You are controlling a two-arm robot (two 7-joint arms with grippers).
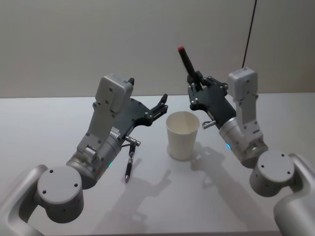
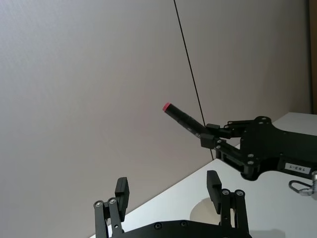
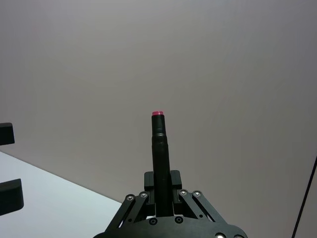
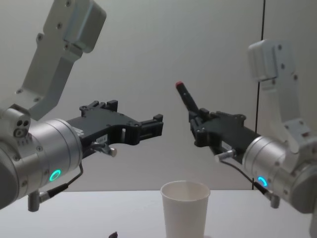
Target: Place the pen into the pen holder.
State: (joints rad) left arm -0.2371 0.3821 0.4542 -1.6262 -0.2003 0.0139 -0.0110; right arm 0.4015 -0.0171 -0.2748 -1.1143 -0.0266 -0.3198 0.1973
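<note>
One black pen with a red end (image 1: 186,61) is clamped in the right gripper (image 1: 196,79), high up, just right of the white paper cup (image 1: 181,142). It leans, so dropped now it might miss or tip the cup. The left gripper (image 1: 162,104), fingers apart, hangs left of it.

White table (image 1: 39,123), upright white pen holder (image 1: 182,137) near its middle, dark pen (image 1: 129,167) lying to the holder's left
</note>
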